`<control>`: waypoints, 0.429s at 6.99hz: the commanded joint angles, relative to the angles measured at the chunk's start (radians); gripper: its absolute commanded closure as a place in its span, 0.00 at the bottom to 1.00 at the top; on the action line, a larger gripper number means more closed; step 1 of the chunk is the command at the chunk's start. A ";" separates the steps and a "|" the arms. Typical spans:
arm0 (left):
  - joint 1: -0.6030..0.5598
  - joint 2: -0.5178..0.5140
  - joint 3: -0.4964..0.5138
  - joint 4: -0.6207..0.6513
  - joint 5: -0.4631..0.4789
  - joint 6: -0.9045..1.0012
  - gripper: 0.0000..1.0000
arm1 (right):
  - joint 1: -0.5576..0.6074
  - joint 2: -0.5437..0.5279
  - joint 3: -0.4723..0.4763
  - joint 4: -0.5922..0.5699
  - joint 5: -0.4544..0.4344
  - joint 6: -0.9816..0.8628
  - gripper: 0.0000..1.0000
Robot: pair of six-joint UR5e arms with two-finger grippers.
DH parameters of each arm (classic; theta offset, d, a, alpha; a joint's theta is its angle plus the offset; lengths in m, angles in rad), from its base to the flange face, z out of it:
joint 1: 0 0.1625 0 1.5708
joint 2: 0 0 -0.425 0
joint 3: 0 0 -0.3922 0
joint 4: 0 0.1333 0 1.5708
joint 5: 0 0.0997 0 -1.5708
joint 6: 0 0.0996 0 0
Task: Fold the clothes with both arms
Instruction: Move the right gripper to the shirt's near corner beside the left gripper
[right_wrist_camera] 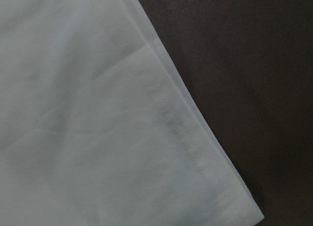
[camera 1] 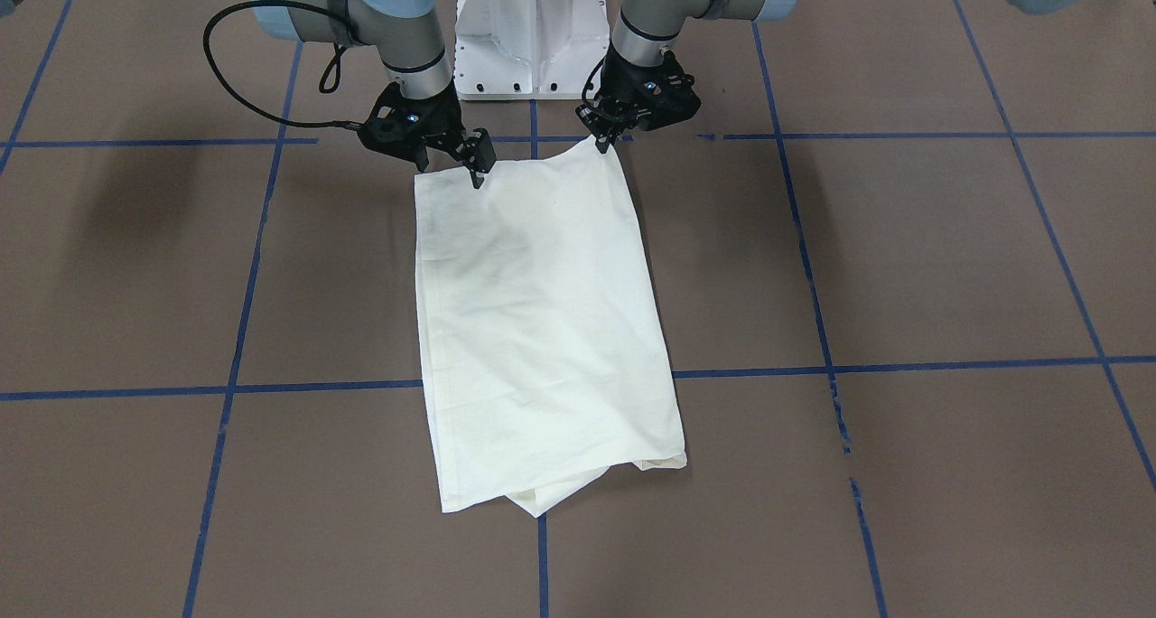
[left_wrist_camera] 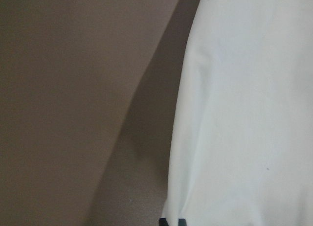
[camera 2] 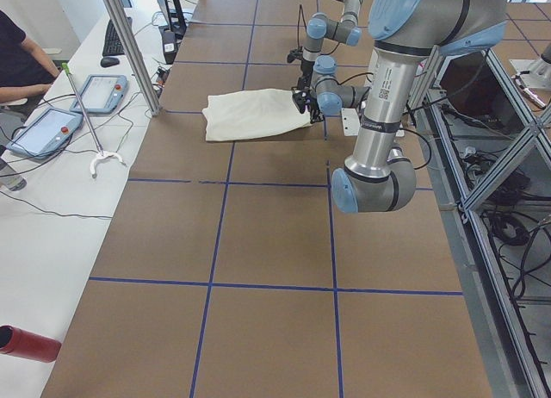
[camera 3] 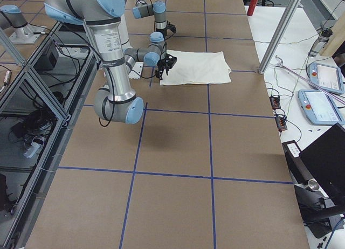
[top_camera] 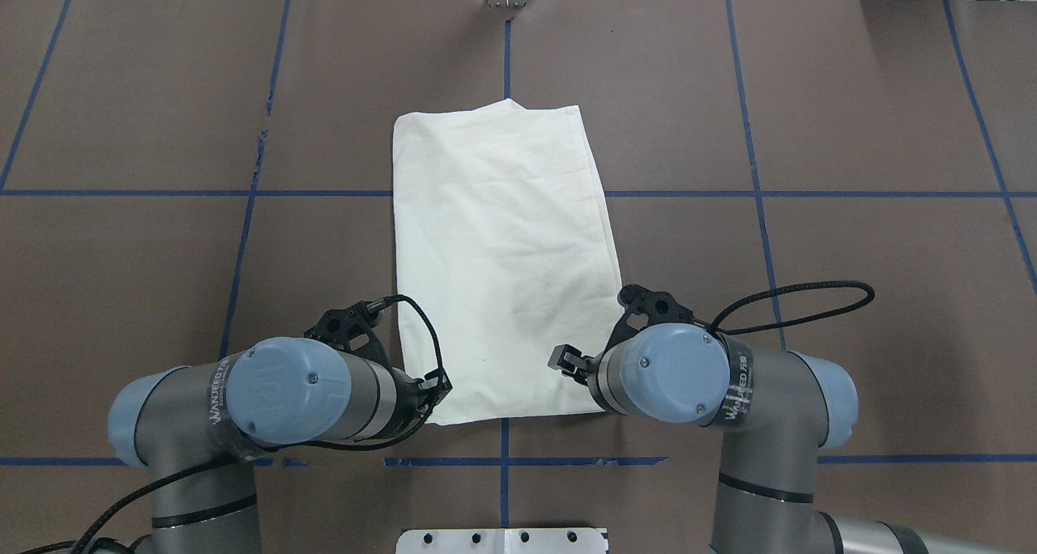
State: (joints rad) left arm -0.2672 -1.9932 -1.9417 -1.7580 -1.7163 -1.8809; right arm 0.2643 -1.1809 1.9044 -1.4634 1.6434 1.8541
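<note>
Bare table [camera 1: 948,257] all round T-shirt [camera 1: 542,329] — no obstacles

A robotics lab: a brown table [camera 2: 275,243] gridded with blue tape, aluminium framing [camera 2: 129,45], teach pendants [camera 3: 318,106].

Lighting: we record even, bright overhead light in the 4 exterior views, with no glare on the matte brown surface [camera 1: 948,266]. Shadows: soft, blurred patches lie on the surface, 1 at the left in the front-facing view. The T-shirt [camera 1: 542,329] reads near overexposed, its creases faint. Wrist views: we note both are dimmer, soft in focus, with a broad grey shadow [left_wrist_camera: 142,138] beside the cloth edge.
</note>
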 commanded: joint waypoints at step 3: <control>0.000 -0.001 0.000 -0.003 0.001 0.000 1.00 | -0.059 0.019 -0.001 0.000 -0.037 0.030 0.00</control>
State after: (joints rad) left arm -0.2669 -1.9945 -1.9408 -1.7608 -1.7151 -1.8807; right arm 0.2080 -1.1809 1.9073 -1.4634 1.6091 1.8838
